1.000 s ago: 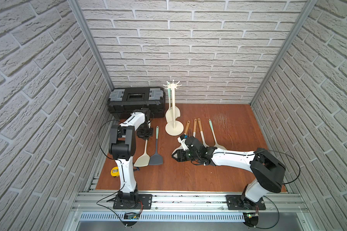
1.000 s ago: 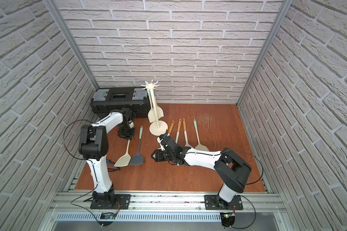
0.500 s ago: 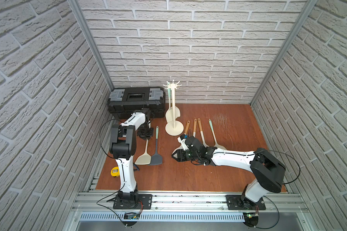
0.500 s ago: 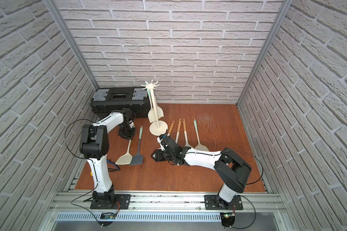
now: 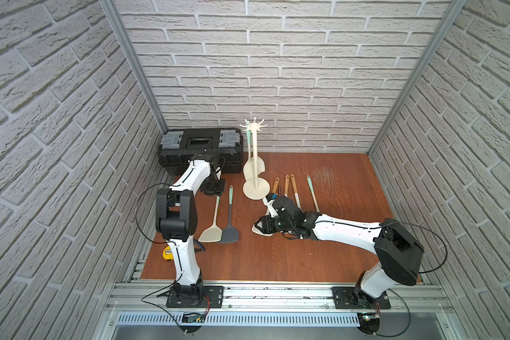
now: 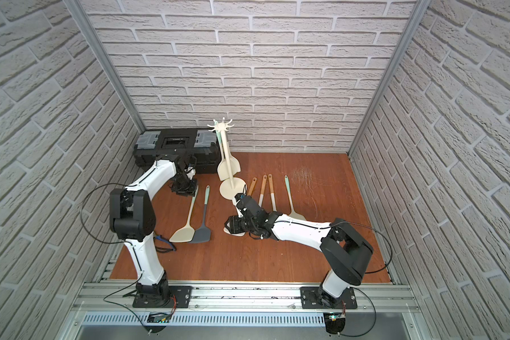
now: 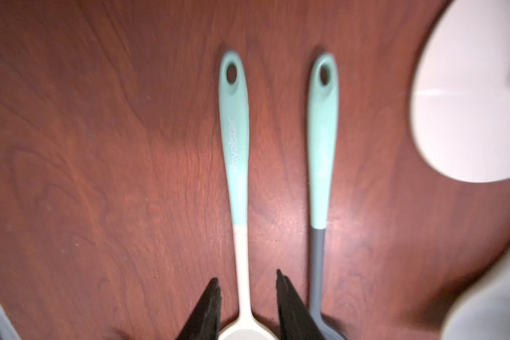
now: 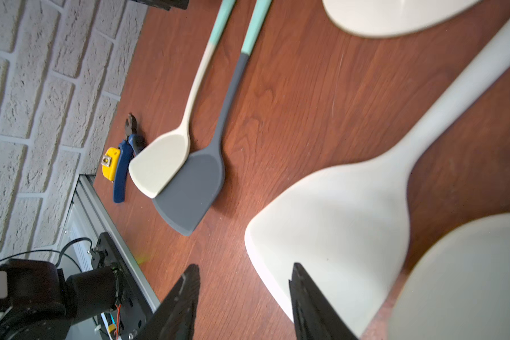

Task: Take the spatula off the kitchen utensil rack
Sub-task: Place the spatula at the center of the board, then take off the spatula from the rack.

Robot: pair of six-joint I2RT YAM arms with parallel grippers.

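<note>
Contents of the brick-walled cell, left to right.

- Yellow tape measure (image 8: 110,166) and blue-handled pliers (image 8: 124,170): on the table by the left wall, touching.
- Black toolbox (image 5: 200,147): against the back wall.
- Left gripper (image 7: 246,282): low over the table, jaws parted. The fingers (image 7: 209,303) are above the cream spatula (image 5: 214,223), clear of it, so nothing is held.
- Grey spatula (image 5: 229,223): flat beside the cream one, with the cream blade overlapping its edge.
- Kitchen utensil rack (image 5: 255,164): upright near the back wall.
- Hanging spatula (image 5: 248,170): on a left-side hook, mint handle up and cream blade down near the base – not yet taken off.
- Right gripper (image 8: 243,270): jaws apart, low over the edge of a pale spatula (image 8: 336,212) lying flat. Whether they touch cannot be told.
- Three wooden-handled utensils (image 5: 286,185) and a mint-handled one (image 5: 311,188): in a row on the table.
</note>
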